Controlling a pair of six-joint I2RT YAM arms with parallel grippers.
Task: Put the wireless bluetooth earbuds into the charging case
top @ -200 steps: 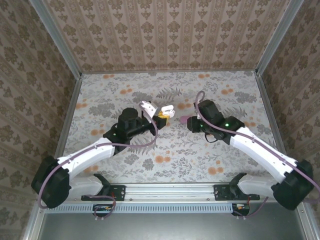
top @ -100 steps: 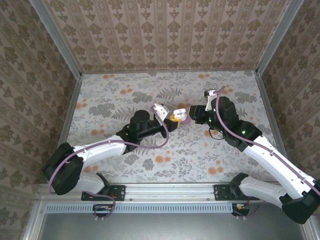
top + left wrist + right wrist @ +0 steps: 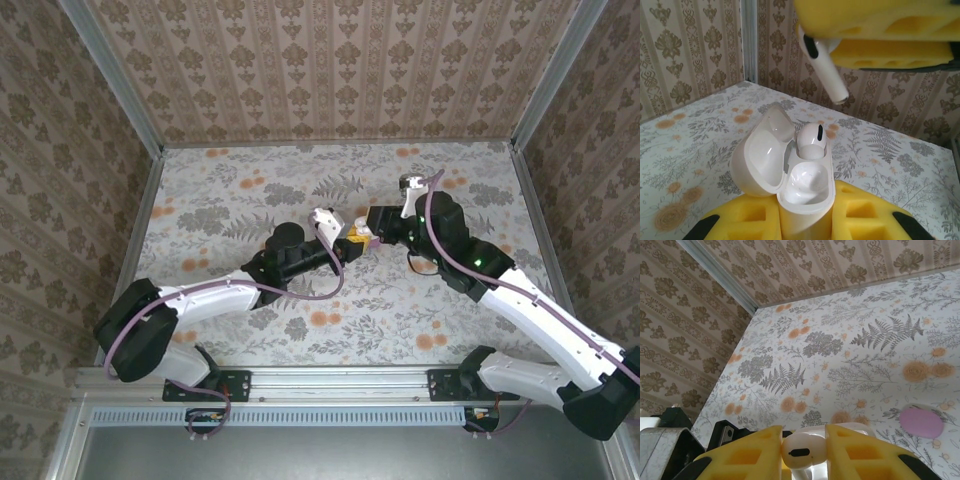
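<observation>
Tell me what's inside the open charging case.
One white earbud sits in the charging case; its other socket is empty. The case's lower body is hidden between the left gripper's pads. A second earbud hangs above in the right gripper.

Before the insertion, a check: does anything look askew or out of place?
The white earbud in the right gripper hangs tilted, its stem not in line with the empty slot of the open charging case in the left gripper. Nothing else stands out.
</observation>
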